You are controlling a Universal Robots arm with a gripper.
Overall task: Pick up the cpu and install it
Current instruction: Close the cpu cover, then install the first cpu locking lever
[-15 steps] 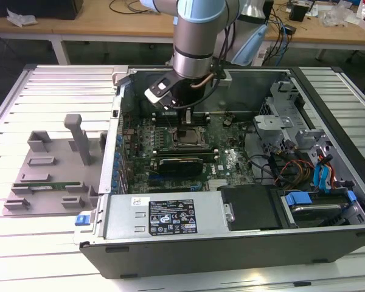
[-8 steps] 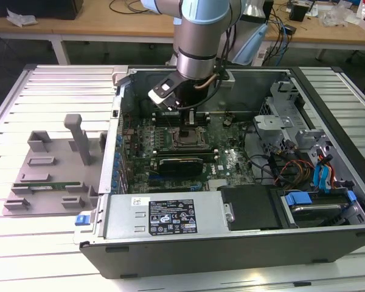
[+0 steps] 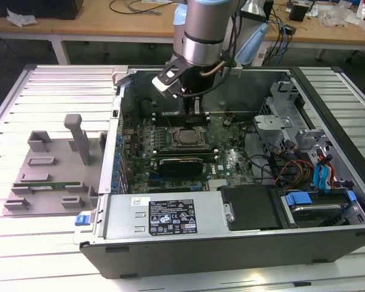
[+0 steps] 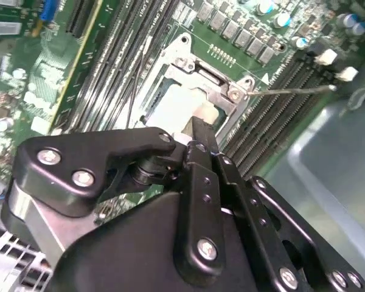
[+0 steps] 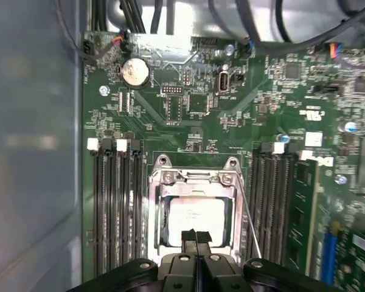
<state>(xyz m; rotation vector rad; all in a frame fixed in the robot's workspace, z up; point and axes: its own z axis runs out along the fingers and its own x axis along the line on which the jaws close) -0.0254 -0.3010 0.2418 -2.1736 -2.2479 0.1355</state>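
The cpu (image 5: 194, 218) lies flat inside the metal socket frame (image 5: 164, 182) on the green motherboard, its pale silver top facing up. It also shows in the second wrist view as the cpu (image 4: 173, 106) within the socket frame (image 4: 231, 97). My gripper (image 5: 195, 236) hangs just over one edge of the chip, its two black fingertips pressed together with nothing between them. Whether they touch the chip I cannot tell. In the exterior view my gripper (image 3: 192, 108) reaches down into the open computer case (image 3: 170, 222) right behind the socket (image 3: 188, 137).
Memory slots (image 5: 112, 201) flank the socket, one holding a green stick (image 5: 304, 207). A thin wire lever (image 5: 249, 225) runs beside the socket. A grey fixture (image 3: 52, 167) with a memory stick (image 3: 45, 184) sits at the exterior view's left. Drive bays and cables (image 3: 304, 170) fill the case's right.
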